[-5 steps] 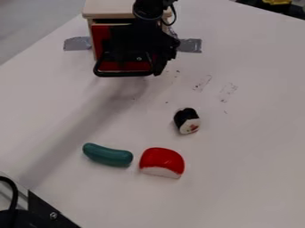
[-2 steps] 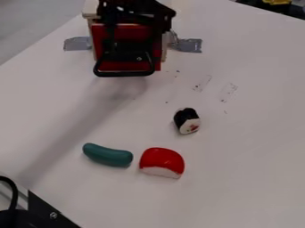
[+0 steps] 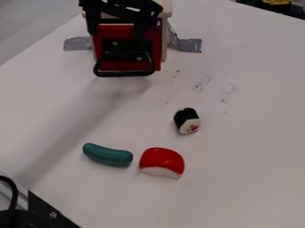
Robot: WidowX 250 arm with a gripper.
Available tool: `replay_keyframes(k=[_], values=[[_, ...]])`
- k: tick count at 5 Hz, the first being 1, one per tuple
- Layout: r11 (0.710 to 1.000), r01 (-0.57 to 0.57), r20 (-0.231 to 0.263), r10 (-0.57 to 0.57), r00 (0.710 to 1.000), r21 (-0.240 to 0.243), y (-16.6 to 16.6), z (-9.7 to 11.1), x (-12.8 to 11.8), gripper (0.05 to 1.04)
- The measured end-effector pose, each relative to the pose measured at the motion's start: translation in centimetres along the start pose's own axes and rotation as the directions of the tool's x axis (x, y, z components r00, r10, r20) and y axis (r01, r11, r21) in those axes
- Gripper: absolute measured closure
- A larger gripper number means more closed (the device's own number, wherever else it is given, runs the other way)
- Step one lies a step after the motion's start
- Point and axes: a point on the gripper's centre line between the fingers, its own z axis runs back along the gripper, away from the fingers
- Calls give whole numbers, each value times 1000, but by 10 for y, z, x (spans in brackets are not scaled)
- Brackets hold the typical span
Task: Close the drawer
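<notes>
Observe pale, flat table (image 3: 250, 156). At far end, note small wooden cabinet (image 3: 165, 38) with red drawer (image 3: 126, 66), standing directly on surface. Find grey tape, one piece at cabinet's left in view (image 3: 77, 43), another at right (image 3: 190, 45). Nearer, right of cabinet, record faint dark smudges (image 3: 228, 91). Below smudges, find black-and-white toy sushi roll (image 3: 186, 120). Closer to camera, note long green toy (image 3: 108, 155), lying on its side; just beside it, at right, apart, see red-and-white toy piece (image 3: 161, 162). Log soft diagonal shadow (image 3: 77, 120) across left part of surface.
</notes>
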Motion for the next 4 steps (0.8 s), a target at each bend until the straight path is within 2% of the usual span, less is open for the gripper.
replay_keyframes(k=[1, 2, 3, 4], values=[[998, 48, -26, -48, 998, -33, -2, 5, -6, 83], [954, 207, -61, -225, 972, -218, -27, 18, -13, 83], [926, 249, -89, -284, 955, -284, -35, 27, -16, 83], [912, 273, -102, -316, 943, -306, -36, 30, -19, 83]])
